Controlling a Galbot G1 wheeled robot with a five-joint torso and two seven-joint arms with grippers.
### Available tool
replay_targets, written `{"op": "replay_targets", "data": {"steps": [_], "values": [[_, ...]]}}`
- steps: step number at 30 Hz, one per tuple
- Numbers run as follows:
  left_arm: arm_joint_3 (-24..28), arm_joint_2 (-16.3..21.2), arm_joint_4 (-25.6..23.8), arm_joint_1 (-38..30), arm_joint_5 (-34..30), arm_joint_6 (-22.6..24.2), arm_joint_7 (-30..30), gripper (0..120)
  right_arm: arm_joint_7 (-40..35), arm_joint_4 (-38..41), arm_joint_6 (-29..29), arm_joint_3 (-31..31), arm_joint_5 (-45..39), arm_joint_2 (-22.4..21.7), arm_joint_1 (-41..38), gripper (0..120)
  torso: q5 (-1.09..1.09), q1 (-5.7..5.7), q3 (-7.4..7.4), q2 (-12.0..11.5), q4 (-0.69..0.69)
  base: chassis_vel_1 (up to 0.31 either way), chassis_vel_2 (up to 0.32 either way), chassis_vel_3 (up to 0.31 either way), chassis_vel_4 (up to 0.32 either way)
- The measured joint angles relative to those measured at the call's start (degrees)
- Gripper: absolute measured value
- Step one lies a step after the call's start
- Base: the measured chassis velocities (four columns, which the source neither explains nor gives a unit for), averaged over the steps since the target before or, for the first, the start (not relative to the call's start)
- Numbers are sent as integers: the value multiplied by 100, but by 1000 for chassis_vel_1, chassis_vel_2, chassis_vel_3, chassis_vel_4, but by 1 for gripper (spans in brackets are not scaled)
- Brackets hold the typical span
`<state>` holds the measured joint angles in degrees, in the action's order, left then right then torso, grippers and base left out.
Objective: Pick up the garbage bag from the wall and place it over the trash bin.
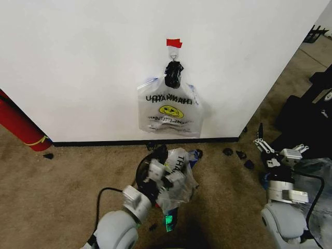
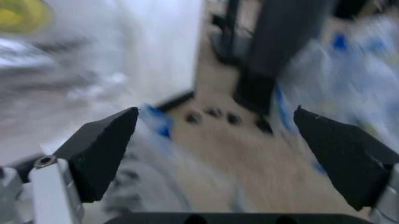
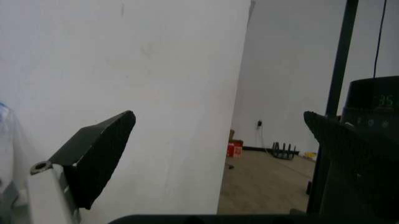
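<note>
The garbage bag [image 1: 180,179], thin and whitish with black lettering, lies crumpled over the right side of the dark trash bin [image 1: 146,165] on the carpet below the wall [image 1: 78,62]. My left gripper [image 1: 165,167] is low over the bin and the bag, and in the left wrist view it [image 2: 215,140] is open, with the blurred bag [image 2: 143,186] just under one finger. My right gripper [image 1: 264,141] hangs open off to the right, well away from the bin, and in its own view it [image 3: 218,140] faces the wall [image 3: 156,70].
A bundle of like bags [image 1: 168,110] hangs from a black clip [image 1: 173,74] on a hook under red tape [image 1: 174,42]. A long red cylinder [image 1: 18,124] leans at the left. Small black pieces [image 1: 238,154] dot the carpet by the baseboard. A clear sack [image 1: 316,176] and black equipment [image 1: 311,109] crowd the right.
</note>
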<state>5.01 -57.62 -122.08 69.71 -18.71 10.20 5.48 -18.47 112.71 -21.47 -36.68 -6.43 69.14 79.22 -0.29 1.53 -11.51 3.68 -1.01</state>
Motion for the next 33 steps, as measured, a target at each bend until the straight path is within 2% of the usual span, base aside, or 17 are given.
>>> {"op": "replay_targets", "data": {"steps": [2, 6, 8, 12, 17, 24, 28, 33], "values": [[142, 118, 51, -142, 4, 18, 26, 100, -3, -16, 29, -11, 0, -4, -13, 100, -2, 0, 0, 0, -1, 0, 0, 0, 0], [924, 513, 176, -868, 148, 386, -177, 100, -9, -36, 89, -53, 1, 1, -12, 100, -1, 0, 0, 0, -3, 0, 0, 0, 0], [1299, 608, 210, -1137, 251, 605, -354, 99, -12, -12, 94, -81, 1, 32, 14, 100, -1, 0, 0, 0, -3, 0, 0, 0, 0], [1626, 654, 287, -1337, 499, 807, -518, 99, -15, 37, 94, -130, -6, 52, 59, 100, -2, 0, 0, 0, -3, 0, 0, 0, 0], [1761, 712, 350, -1314, 1065, 849, -557, 99, -17, 87, 92, -201, -41, 45, 113, 100, -2, 0, 0, 0, -2, 0, 0, 0, 0], [1589, 773, 360, -1046, 2537, 697, -593, 100, -14, 146, 81, -181, -60, 58, 124, 100, -1, 0, 1, 0, -2, 0, 0, 0, 0], [1562, 812, 317, -973, 2733, 683, -623, 97, -8, 180, 81, -157, -48, 79, 122, 100, -2, 0, 1, 0, -2, 0, 0, 0, 0], [1547, 781, 334, -919, 2874, 656, -750, 84, -4, 220, 81, -153, -44, 82, 138, 100, -2, 0, 1, 0, -2, 0, 0, 0, 0]]}}
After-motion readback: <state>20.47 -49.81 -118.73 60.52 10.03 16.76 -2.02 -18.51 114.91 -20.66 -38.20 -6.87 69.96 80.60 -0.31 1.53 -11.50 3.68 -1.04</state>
